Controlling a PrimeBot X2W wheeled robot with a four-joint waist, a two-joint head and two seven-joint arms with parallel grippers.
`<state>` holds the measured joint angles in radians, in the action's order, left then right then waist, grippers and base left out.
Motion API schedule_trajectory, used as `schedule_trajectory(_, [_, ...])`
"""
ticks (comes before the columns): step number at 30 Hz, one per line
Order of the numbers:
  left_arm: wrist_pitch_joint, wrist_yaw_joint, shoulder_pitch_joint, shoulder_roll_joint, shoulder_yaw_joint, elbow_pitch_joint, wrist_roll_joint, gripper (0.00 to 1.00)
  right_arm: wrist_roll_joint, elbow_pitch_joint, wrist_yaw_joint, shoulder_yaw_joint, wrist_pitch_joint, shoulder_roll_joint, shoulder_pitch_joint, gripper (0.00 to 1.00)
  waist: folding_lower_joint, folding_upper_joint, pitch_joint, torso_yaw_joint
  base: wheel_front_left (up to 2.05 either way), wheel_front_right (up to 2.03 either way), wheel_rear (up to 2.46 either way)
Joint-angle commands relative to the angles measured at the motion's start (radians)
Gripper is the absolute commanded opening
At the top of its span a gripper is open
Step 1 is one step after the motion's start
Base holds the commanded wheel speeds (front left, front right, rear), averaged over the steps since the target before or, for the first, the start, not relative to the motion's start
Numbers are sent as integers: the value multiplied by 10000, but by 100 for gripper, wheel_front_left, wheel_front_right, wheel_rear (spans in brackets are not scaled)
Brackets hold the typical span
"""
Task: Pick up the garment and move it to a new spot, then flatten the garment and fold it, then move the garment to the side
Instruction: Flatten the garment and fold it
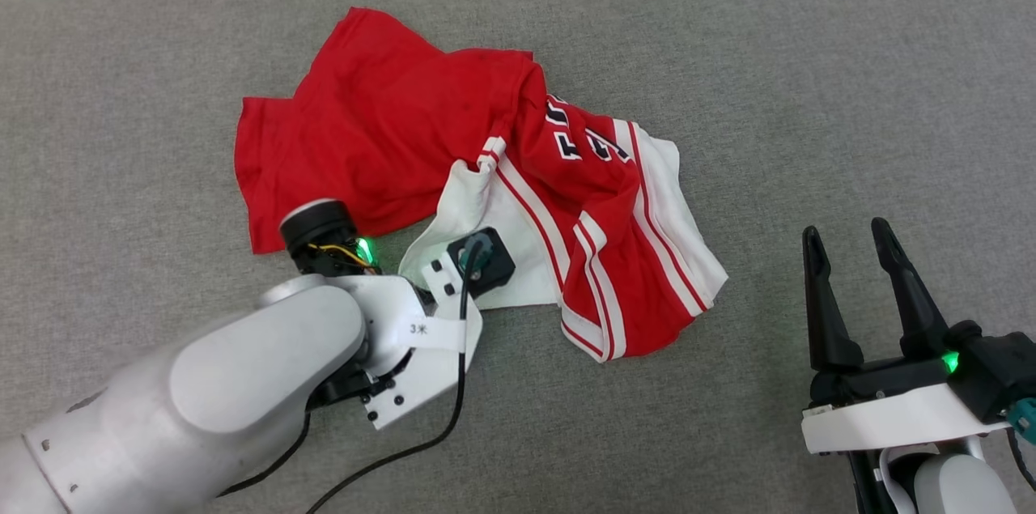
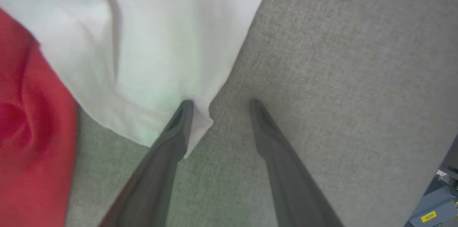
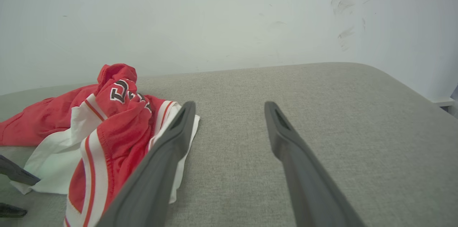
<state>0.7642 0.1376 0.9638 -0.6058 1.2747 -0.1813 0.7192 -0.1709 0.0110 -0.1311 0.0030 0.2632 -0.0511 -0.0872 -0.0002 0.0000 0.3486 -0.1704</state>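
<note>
Lying crumpled just ahead of the left claw [image 2: 220, 103], the garment [image 1: 453, 133] looks thin, light and limp. It should sag and trail from any single pinch point. It won't break or slip much, but a bunched hold may drag several layers at once.

The left claw points down at the garment's near edge with its jaws apart and nothing pinched. One fingertip sits against the corner of a white flap [image 2: 161, 41], and the other rests on the bare grey pad [image 1: 809, 53] beside it. That single-layer corner, lying between the tips, looks like the cleanest place to grip. The striped hem further along offers a firmer, thicker edge.

The right claw [image 1: 847, 229] stands wide open and empty. In the right wrist view the heap lies beside and beyond its left finger.

Black, white-outlined lettering shows on a red fold, but creases hide most of it. From the right wrist view it may read "2" and part of another digit, though I can't be sure. A white tag [image 1: 418, 329] on the left wrist reads "3米". A yellow label [image 2: 428, 216] off the pad's edge reads "800".
</note>
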Motion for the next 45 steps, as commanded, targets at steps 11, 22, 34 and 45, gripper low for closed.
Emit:
schedule_trajectory(11, [-887,-100,-6,-235,79,-282,-123,0,-16,-152,7,56,24,17,240,100,2,0,-452,241,0,0,0])
schedule_trajectory(22, [-2902,-100,-269,-1181,65,617,269,0,108,-309,7,-128,24,17,833,100,2,0,-1633,1063,0,0,0])
schedule_trajectory(34, [-3412,-512,-2076,-2848,3,-85,1232,0,317,-319,7,-344,24,16,1284,100,2,0,-2152,1635,0,0,0])
schedule_trajectory(45, [-3689,-861,-3398,-3239,-49,-2345,2153,0,455,-388,5,-403,24,16,1127,100,2,0,-1968,1601,0,0,0])
